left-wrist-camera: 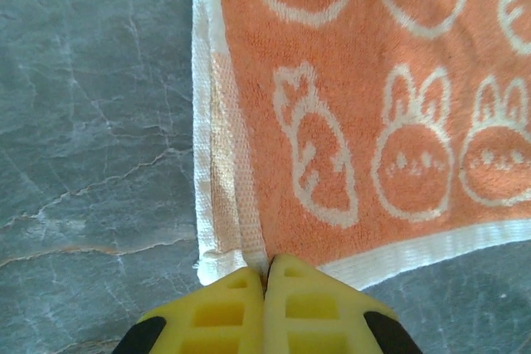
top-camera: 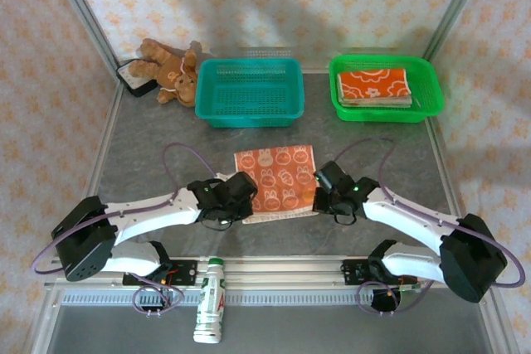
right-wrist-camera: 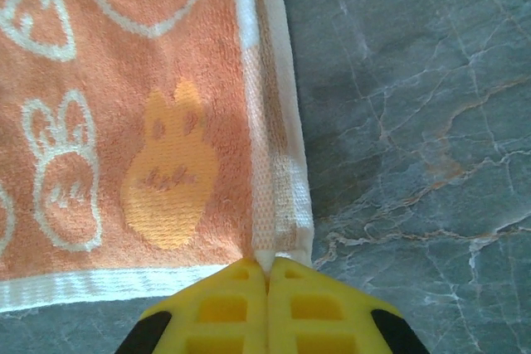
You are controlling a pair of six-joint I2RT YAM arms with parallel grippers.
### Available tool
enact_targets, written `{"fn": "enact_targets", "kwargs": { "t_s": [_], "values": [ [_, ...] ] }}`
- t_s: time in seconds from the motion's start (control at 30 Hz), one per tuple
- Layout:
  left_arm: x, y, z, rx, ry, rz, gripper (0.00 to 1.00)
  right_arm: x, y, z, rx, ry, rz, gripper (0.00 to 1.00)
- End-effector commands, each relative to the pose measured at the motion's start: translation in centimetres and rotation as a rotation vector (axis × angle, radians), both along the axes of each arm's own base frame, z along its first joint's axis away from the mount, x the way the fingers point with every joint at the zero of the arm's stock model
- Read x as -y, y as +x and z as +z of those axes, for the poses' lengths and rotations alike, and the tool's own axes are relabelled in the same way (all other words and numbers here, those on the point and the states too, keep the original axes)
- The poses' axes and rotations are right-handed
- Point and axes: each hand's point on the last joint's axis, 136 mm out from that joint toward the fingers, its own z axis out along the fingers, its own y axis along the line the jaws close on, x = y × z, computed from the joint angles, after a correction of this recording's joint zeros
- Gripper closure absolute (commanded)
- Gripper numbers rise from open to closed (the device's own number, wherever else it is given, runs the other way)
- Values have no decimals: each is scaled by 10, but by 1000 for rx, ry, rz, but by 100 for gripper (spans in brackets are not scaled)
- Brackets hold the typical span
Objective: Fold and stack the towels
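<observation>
At the bottom edge, a yellow gripper (right-wrist-camera: 267,275), jaws pressed together with no gap, pinching the near right corner of an orange towel (right-wrist-camera: 124,122). White hem (right-wrist-camera: 99,286) along the towel's near edge and up its right side, meeting right at the fingertips. Doubled at that right side, with a paler woven strip just inside the hem. White outline prints across the cloth, plus one solid yellow rabbit-like figure (right-wrist-camera: 170,172) near the corner. To the right, bare grey marbled table (right-wrist-camera: 415,122) with pale veins.
</observation>
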Motion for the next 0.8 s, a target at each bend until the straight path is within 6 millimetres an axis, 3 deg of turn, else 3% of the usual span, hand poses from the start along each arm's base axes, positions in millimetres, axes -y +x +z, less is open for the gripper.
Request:
{"fn": "enact_targets", "kwargs": {
  "t_s": [0.0,0.03,0.17,0.27,0.37,0.53,0.63,0.77],
  "values": [
    [-3,-7,-15,-33,17,12,100,12,-9,-12,-38,-54,-22,100],
    [-2,-9,-17,-42,17,11,98,13,-10,-14,-45,-59,-23,100],
    [0,-12,-19,-44,20,-5,81,18,-15,-14,-55,-74,-26,83],
    [1,-13,-16,-41,18,-10,54,20,-14,-7,-51,-83,-27,59],
    [-5,-14,-11,-32,33,-14,37,20,-11,1,-38,-90,-23,52],
    [-17,-7,5,20,89,-30,32,16,1,11,-1,-107,-12,54],
    [-20,3,11,33,109,-53,36,9,9,10,1,-112,4,58],
    [-22,29,17,53,106,-41,56,-3,31,14,44,-112,8,73]
  ]
}}
